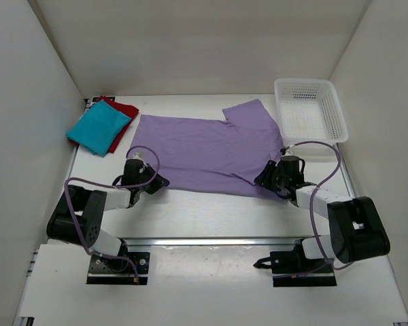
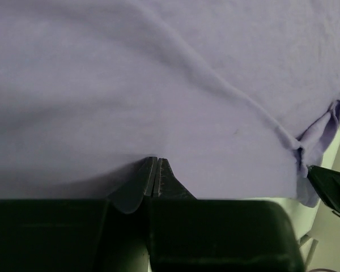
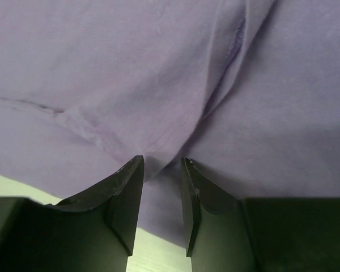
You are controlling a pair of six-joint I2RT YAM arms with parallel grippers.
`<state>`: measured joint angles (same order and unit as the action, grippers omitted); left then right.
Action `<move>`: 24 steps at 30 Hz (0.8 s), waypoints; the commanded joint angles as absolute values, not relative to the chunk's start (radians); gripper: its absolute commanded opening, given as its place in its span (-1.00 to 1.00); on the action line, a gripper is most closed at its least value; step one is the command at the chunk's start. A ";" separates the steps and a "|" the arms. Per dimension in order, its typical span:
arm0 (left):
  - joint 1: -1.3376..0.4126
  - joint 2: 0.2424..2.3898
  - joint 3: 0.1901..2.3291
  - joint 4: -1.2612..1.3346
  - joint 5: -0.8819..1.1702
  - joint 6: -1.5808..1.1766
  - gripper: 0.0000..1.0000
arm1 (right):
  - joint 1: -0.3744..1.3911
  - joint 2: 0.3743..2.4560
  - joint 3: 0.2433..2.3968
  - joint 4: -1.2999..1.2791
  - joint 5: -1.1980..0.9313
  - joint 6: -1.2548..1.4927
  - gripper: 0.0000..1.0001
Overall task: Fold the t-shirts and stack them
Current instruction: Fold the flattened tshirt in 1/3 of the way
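Left fingers (image 2: 145,180): closed, tips together, pinching the near hem of the lavender shirt (image 1: 204,146) at its left corner. Right fingers (image 3: 127,192): part-way apart, astride a raised ridge of the same cloth at its near right corner, beside a stitched seam. Whether they clamp it cannot be told.

The lavender shirt lies spread across the middle of the counter (image 1: 211,217), one sleeve reaching toward the far right. It is thin, soft knit, matte, with shallow creases. At far left the teal shirt (image 1: 98,130) lies as a folded rectangle on the folded red shirt (image 1: 122,109). A white mesh basket (image 1: 309,83), rigid plastic, stands at far right.

Step in hand, as judged: gripping the near hem for the first fold of the last shirt. The next move calls for a secure right grip, then both corners raised together and carried to the far edge.
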<state>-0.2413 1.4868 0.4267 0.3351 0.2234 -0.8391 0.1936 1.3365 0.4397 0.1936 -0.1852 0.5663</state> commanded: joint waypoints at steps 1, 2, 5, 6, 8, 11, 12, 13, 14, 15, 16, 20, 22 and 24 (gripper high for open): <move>-0.213 1.433 0.382 0.383 0.252 -0.847 -0.88 | 0.198 1.361 0.509 0.203 -0.163 0.565 -0.39; -0.218 1.415 0.373 0.385 0.252 -0.848 -0.88 | 0.209 1.358 0.514 0.187 -0.137 0.572 -0.40; -0.218 1.382 0.364 0.371 0.229 -0.836 -0.88 | 0.213 1.322 0.480 0.205 -0.114 0.583 -0.38; -0.213 1.384 0.357 0.374 0.230 -0.838 -0.88 | 0.206 1.312 0.460 0.219 -0.121 0.586 -0.38; -0.193 1.382 0.350 0.377 0.227 -0.839 -0.89 | 0.189 1.333 0.483 0.215 -0.143 0.586 -0.40; -0.137 1.388 0.319 0.405 0.264 -0.874 -0.90 | 0.181 1.367 0.508 0.206 -0.167 0.584 -0.44; -0.123 1.385 0.307 0.400 0.264 -0.877 -0.90 | 0.176 1.380 0.506 0.213 -0.179 0.581 -0.46; -0.112 1.384 0.299 0.405 0.267 -0.876 -0.91 | 0.178 1.385 0.509 0.219 -0.184 0.584 -0.46; -0.103 1.378 0.285 0.406 0.259 -0.877 -0.91 | 0.178 1.391 0.514 0.219 -0.183 0.584 -0.47; -0.092 1.370 0.264 0.414 0.259 -0.885 -0.91 | 0.182 1.397 0.529 0.221 -0.183 0.584 -0.47; -0.081 1.364 0.253 0.423 0.265 -0.894 -0.90 | 0.181 1.417 0.547 0.213 -0.189 0.577 -0.48; -0.101 1.335 0.268 0.404 0.256 -0.885 -0.90 | 0.181 1.450 0.624 0.198 -0.209 0.575 -0.80; -0.118 1.316 0.276 0.402 0.259 -0.893 -0.90 | 0.193 1.471 0.665 0.202 -0.207 0.578 -0.97; -0.132 1.301 0.285 0.397 0.253 -0.897 -0.89 | 0.196 1.506 0.705 0.204 -0.206 0.583 -0.98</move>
<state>-0.1116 1.3453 0.2623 0.4011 0.2573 -0.8928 0.1844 1.4742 0.6353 0.1596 -0.2008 0.5797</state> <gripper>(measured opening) 0.070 0.016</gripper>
